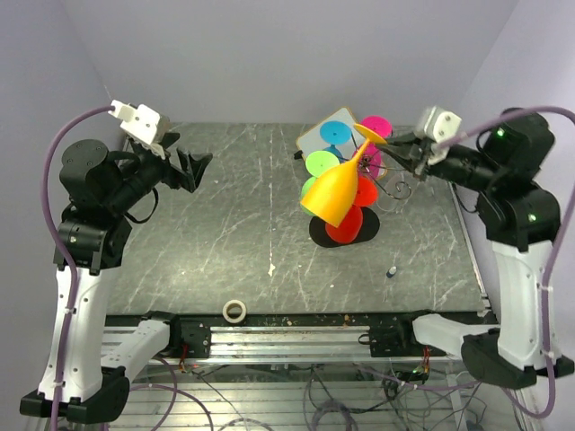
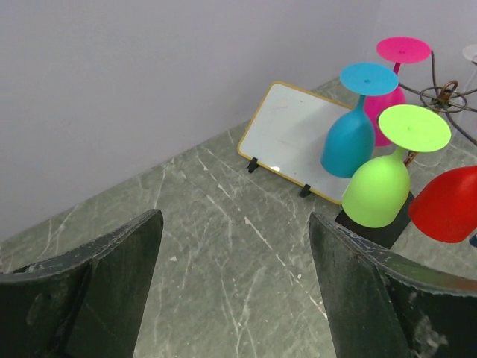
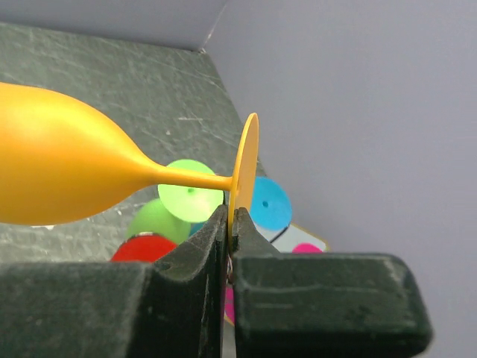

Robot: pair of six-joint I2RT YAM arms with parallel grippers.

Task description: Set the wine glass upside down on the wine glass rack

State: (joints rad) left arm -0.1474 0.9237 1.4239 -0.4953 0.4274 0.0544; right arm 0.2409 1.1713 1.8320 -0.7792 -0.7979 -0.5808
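Orange wine glass (image 1: 334,193) in the top view hangs tilted, bowl low, over the wine glass rack (image 1: 402,189), its foot pinched by the right gripper (image 1: 386,144); not yet hung. Left gripper (image 1: 192,169) is well apart.

Left wrist view: jaws spread, empty; grey marbled table (image 2: 223,224), pale lilac wall (image 2: 149,74).

Right wrist view: jaws clamp the foot's rim.

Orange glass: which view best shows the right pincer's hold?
Right wrist: the right pincer shuts on the foot rim of the orange glass, close up. Top external shows the grip small, glass tilted. Left wrist doesn't show it.
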